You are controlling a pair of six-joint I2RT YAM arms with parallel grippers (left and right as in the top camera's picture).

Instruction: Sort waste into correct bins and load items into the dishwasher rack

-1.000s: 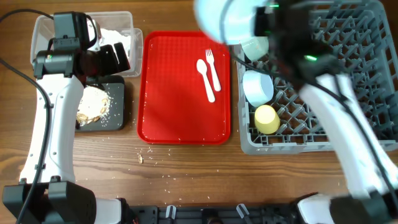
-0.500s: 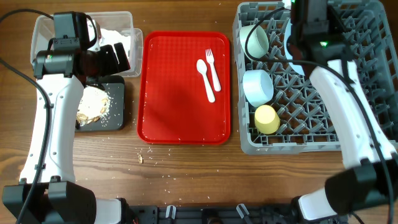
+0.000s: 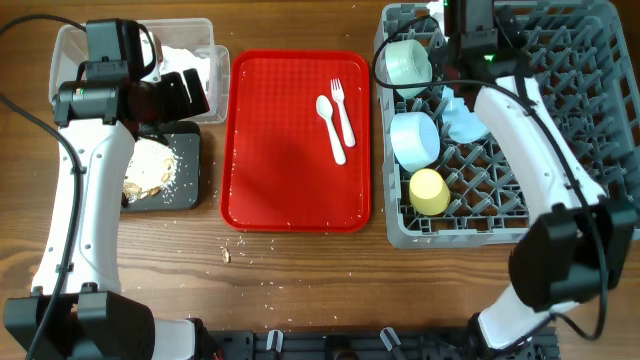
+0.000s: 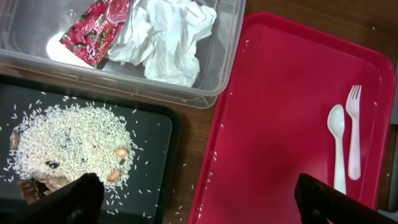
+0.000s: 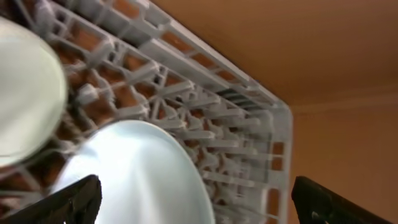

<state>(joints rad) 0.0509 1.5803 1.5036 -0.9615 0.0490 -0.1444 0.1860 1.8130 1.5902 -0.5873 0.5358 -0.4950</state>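
Plastic fork [image 3: 343, 110] and spoon [image 3: 330, 125] lay side by side, far right on the red tray [image 3: 270, 150]. They looked light, stiff, thin and probably slippery, best pinched across a handle. Left claw [image 4: 196, 202] hung open by the tub [image 4: 37, 56], well left of them. Right claw [image 5: 199, 205] stood open above the plate [image 5: 137, 174] in the rack [image 3: 560, 150], to their right.

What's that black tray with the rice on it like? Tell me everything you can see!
The black tray is shallow and rectangular, with rounded corners and a low rim, and looks like plastic. It lies flat on the wooden table, beside the clear tub and apart from the red tray. A heap of white rice with a few brown bits sits on it, and loose grains lie scattered around the heap, some on the table.
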